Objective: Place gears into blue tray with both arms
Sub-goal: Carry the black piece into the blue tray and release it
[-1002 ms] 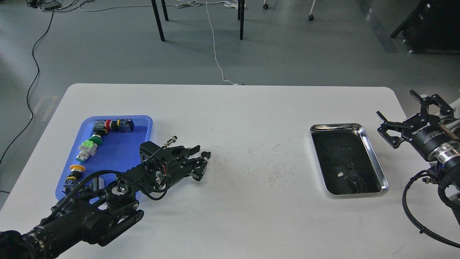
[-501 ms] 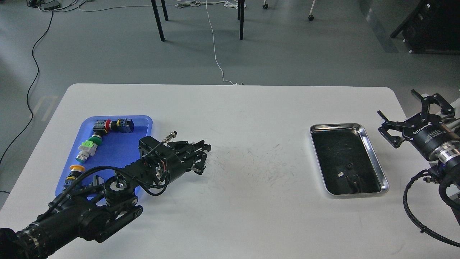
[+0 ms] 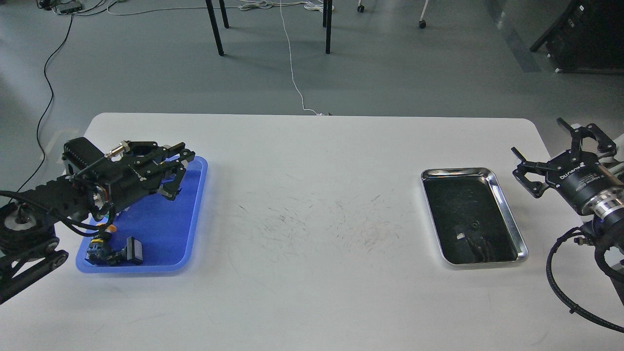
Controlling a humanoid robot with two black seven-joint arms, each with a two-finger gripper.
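Note:
The blue tray (image 3: pixel 163 229) lies at the table's left. My left gripper (image 3: pixel 181 168) hovers over its upper right part with the fingers drawn together. A gear seen at their tips a second ago is too small to make out now against the dark fingers. One tiny black gear (image 3: pixel 474 224) lies in the silver tray (image 3: pixel 509 217) at the right. My right gripper (image 3: pixel 551 148) hangs beyond that tray's right side, near the table edge. It is open and holds nothing.
In the blue tray's lower left lie a yellow-capped switch (image 3: pixel 103 233) and a black switch block (image 3: pixel 134 249); my left arm hides other parts there. The white table's middle (image 3: pixel 312 229) shows only scuff marks. Chair legs and cables are on the floor behind.
My left arm swung left and back, carrying its shut gripper from the table's middle-left to above the blue tray's upper right part. The right gripper barely moved.

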